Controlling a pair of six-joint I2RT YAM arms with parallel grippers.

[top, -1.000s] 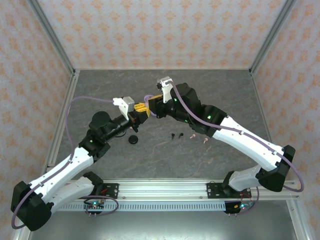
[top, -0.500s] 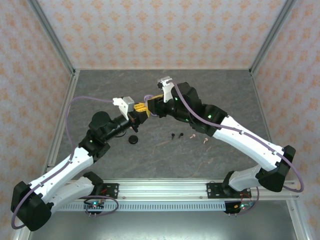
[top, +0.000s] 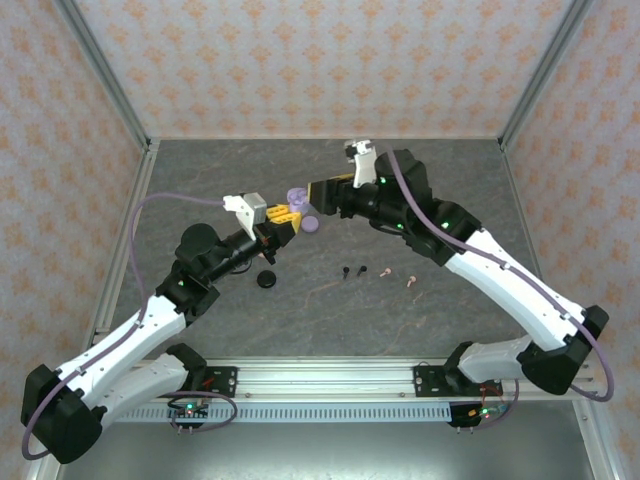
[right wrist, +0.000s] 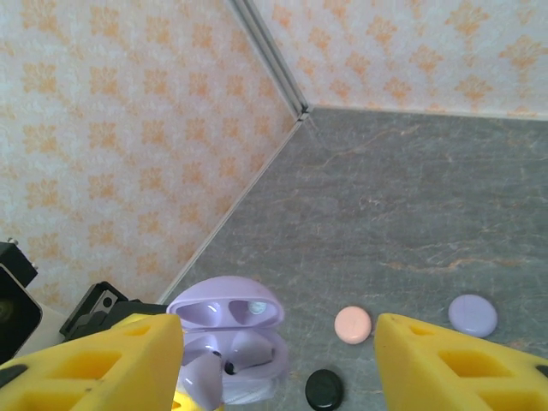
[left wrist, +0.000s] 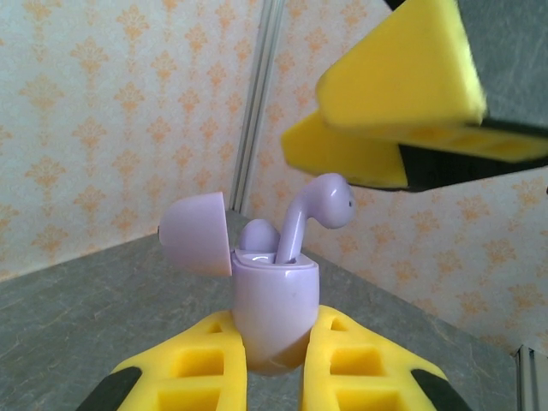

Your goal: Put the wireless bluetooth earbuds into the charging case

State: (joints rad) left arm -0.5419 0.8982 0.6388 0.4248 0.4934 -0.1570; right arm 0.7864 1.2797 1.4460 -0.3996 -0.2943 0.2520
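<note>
My left gripper [left wrist: 274, 324] is shut on the lilac charging case [left wrist: 274, 300], holding it upright with its lid [left wrist: 197, 233] open. One lilac earbud [left wrist: 257, 234] sits in a slot. A second lilac earbud [left wrist: 314, 208] stands with its stem in the case and its head above the rim. My right gripper [right wrist: 282, 370] is open, with nothing between its yellow fingers [left wrist: 402, 94], just above and beside the case [top: 296, 198]. Two black earbuds [top: 354, 271] and two pale pink earbuds [top: 397, 277] lie on the table.
A black puck [top: 266, 279] and a lilac puck [top: 311, 224] lie on the grey table near the grippers. A pink puck [right wrist: 353, 324] lies between them in the right wrist view. Patterned walls close in the back and sides.
My right gripper has opened and drawn back to the right, off the case. The lilac earbud it carried now stands in the case. The left arm has held still.
</note>
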